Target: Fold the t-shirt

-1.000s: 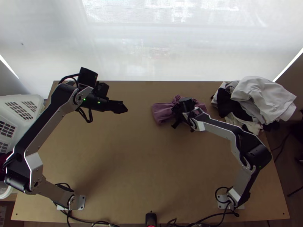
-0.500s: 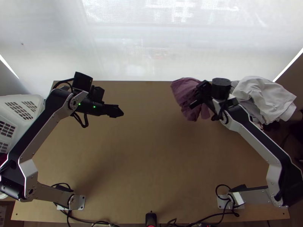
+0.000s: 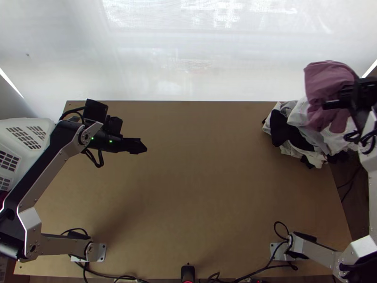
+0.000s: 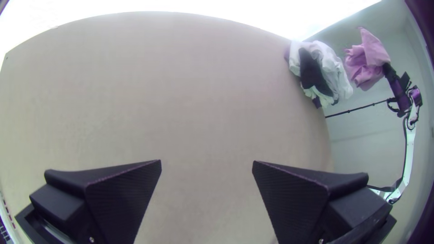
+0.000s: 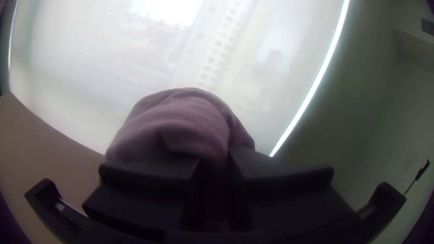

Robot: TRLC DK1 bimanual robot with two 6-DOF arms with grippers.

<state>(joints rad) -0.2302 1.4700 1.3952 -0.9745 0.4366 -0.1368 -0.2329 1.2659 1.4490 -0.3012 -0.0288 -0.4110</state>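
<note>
Shirt (image 3: 326, 85), mauve, bunched, clamped in right gripper (image 5: 214, 163), depth of bite unclear; shallow hold could drop it past tabletop (image 3: 198, 188). Left gripper (image 4: 207, 161): spread, empty.

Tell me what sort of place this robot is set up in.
Probably a room in a building, arranged as a robot workspace: a large window with a pale blind stands behind the wooden table, and a white plastic basket sits beside it.

table (image 3: 188, 198): mid-frame | clothes heap (image 3: 306, 139): on table's upper-right corner | basket (image 3: 23, 123): left of table, frame's left edge | garment (image 3: 326, 80): in right pincer (image 3: 337, 104), upper right
</note>
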